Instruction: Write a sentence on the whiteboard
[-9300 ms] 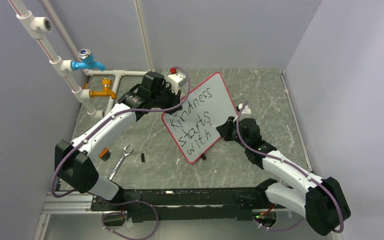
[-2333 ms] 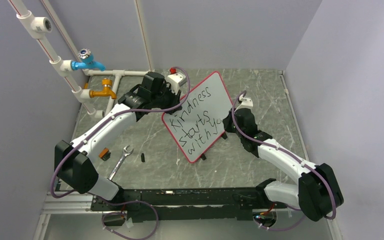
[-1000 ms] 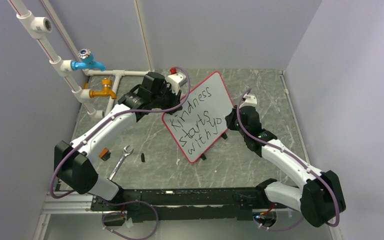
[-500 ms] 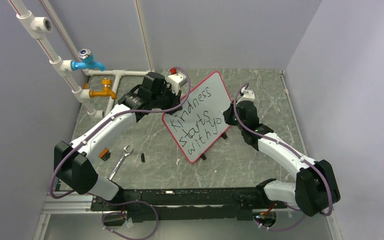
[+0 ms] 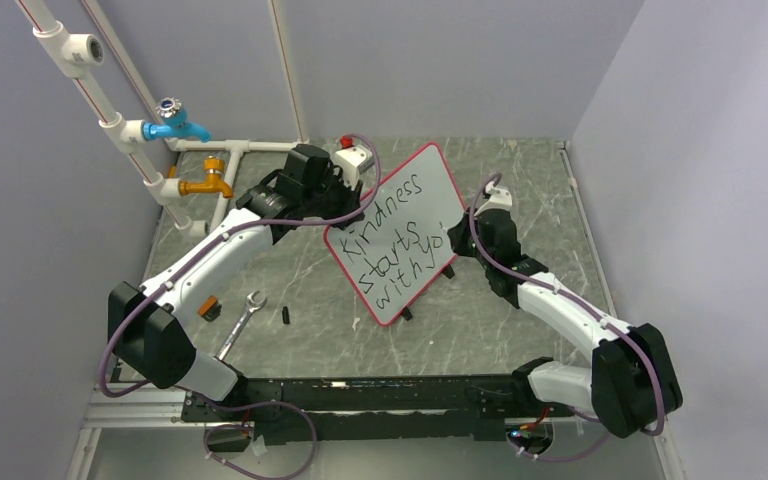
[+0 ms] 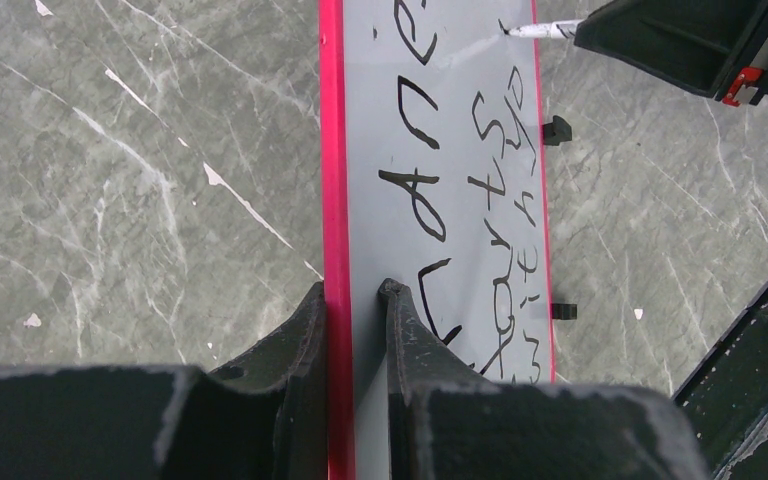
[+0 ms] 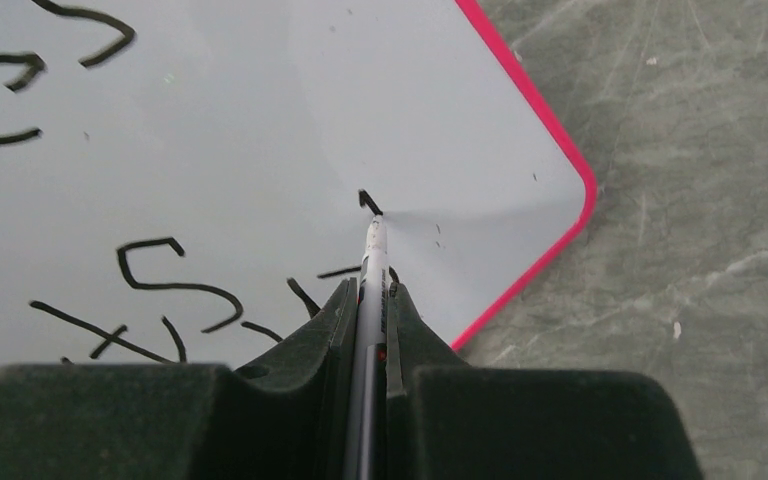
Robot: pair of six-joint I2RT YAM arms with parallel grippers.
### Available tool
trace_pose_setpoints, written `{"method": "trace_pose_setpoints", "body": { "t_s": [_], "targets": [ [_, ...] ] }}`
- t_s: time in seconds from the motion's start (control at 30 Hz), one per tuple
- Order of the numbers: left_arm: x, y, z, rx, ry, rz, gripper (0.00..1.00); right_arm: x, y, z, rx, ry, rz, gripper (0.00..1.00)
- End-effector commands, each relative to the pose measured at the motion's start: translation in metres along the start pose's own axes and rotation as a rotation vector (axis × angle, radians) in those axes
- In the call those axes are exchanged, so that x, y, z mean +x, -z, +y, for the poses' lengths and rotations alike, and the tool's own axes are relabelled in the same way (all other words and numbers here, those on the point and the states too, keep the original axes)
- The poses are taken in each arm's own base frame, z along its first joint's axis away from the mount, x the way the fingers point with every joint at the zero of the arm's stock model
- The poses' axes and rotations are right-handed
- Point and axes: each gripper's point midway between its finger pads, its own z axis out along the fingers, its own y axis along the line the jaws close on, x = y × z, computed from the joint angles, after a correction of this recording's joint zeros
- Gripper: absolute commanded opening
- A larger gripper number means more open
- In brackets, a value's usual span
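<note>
The whiteboard (image 5: 430,190) stands tilted near the middle of the table (image 5: 530,170), one rounded corner toward the back wall, and both arms are on it. The left gripper (image 6: 355,292) has its two fingers closed right down on the board's red rim, one finger on the back and one on the writing face. No gap shows in the left wrist view.

Over on the other side, the right gripper (image 7: 368,292) is pinched tight around a thin marker (image 7: 372,250), fingers nearly together with only the barrel between them. The tip is touching the white surface beside a tiny fresh black tick.

The sentence (image 5: 390,240) reads "Kindness starts with yo" over three lines, so I'd say that tick is the start of the last letter, and the task is very nearly done (one "u" short, by my reading).

Now, to finish it well. The tip sits close to the board's rounded corner and its red edge, so there's little room. The letter wants to be small and compact: a short stroke down, a tight curve, then back up, and lift cleanly so no tail drags across.

Pressure is the other thing. The board is held only along one edge, well away from the pen, so a hard push could rock or twist it in that clamp and smear the line. Light, steady contact looks the safer bet, with the left arm simply holding firm.
</note>
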Motion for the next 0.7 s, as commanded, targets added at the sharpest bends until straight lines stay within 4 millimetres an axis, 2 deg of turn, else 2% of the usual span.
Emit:
{"method": "trace_pose_setpoints", "body": {
  "t_s": [0.0,0.13,0.37,0.67],
  "targets": [
    [0.062,0.002,0.023,-0.104,-0.116,0.227,0.0,0.014,0.004,-0.001,-0.019,-0.018,0.023,0.0],
    [0.062,0.002,0.024,-0.105,-0.116,0.227,0.0,0.024,0.007,-0.007,-0.009,-0.021,0.041,0.0],
    [0.061,0.002,0.023,-0.103,-0.113,0.225,0.0,0.028,0.009,-0.017,0.037,-0.016,0.049,0.0],
    [0.061,0.003,0.022,-0.1,-0.114,0.223,0.0,0.018,0.006,-0.022,0.088,-0.007,0.033,0.0]
  ]
}}
